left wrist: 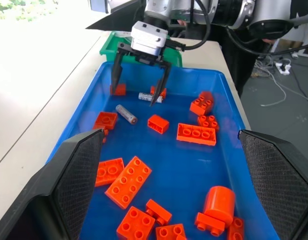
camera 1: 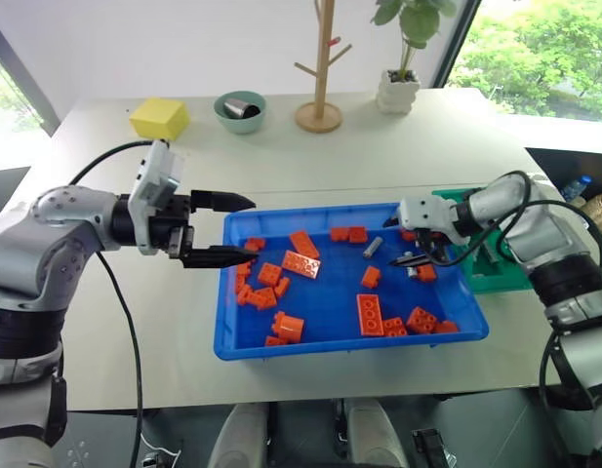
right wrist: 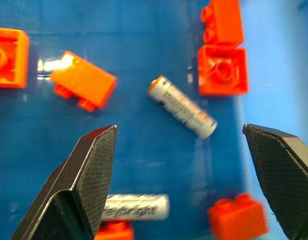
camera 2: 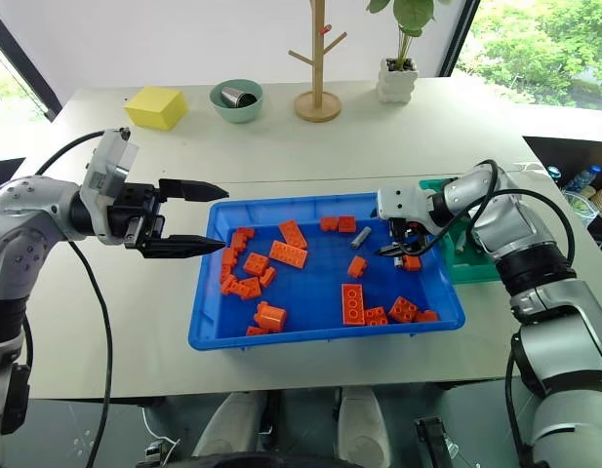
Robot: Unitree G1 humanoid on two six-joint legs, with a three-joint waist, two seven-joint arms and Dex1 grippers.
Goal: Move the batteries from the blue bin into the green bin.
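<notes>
A: Far left first. What is the left end effector [camera 1: 225, 229] doing?

B: It hangs above the counter [camera 1: 398, 156] just outside the blue bin's [camera 1: 332, 343] left rim, fingers spread wide, nothing between them.

A: Inside the bin?

B: Orange bricks [camera 1: 301, 264] scattered across the floor. One battery [camera 1: 373, 247] lies toward the back, right of centre, between bricks. The left wrist view shows a second battery [left wrist: 150, 97] lying close beside the first, under the right end effector.

A: And that right end effector [camera 1: 417, 248]?

B: Over the bin's right end, tilted down, jaws standing wide and empty. In its own wrist view one battery [right wrist: 182, 107] lies ahead between the fingers, and another sits partly hidden behind the nearer finger.

A: Further right?

B: The green bin [camera 1: 502, 276] sits just beside the blue bin's right rim, mostly hidden by the right arm. I cannot tell its contents.
</notes>
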